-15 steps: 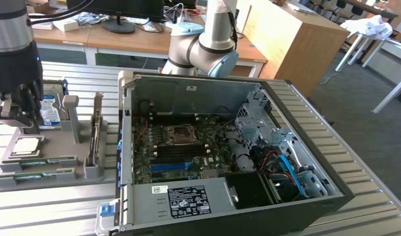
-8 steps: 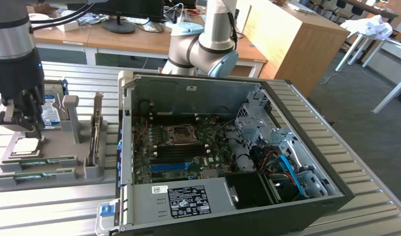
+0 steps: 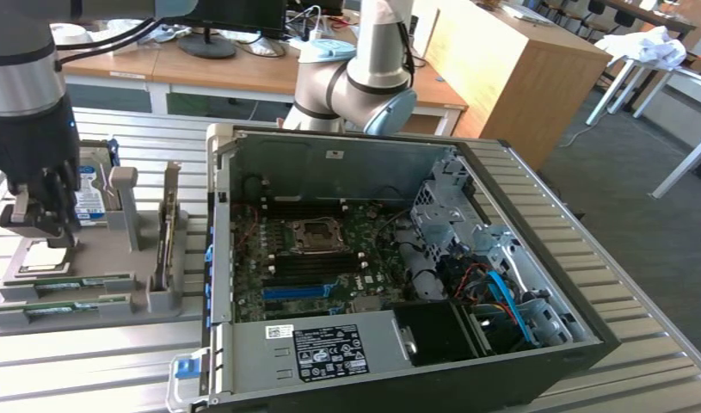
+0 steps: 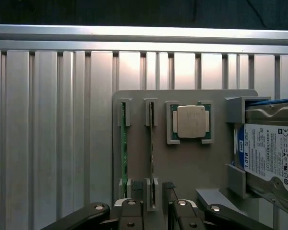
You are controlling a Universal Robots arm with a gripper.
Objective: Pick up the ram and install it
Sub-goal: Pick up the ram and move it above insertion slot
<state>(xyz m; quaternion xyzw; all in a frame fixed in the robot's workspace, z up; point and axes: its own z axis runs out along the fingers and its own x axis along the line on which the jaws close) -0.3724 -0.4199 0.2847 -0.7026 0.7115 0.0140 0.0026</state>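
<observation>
In the exterior view, bare ribbed aluminium tabletop (image 3: 86,379) lies open at six o'clock of the grey plastic parts holder (image 3: 64,320). At three o'clock the open metal computer case (image 3: 327,172) walls it in. At twelve rises a blue-labelled hard drive (image 3: 92,185), at two an upright, metal-bracketed expansion card (image 3: 167,232).

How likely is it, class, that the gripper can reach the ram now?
Probably yes: the gripper hangs open over the holder, and nothing covers the ram standing on edge in its slots.
</observation>
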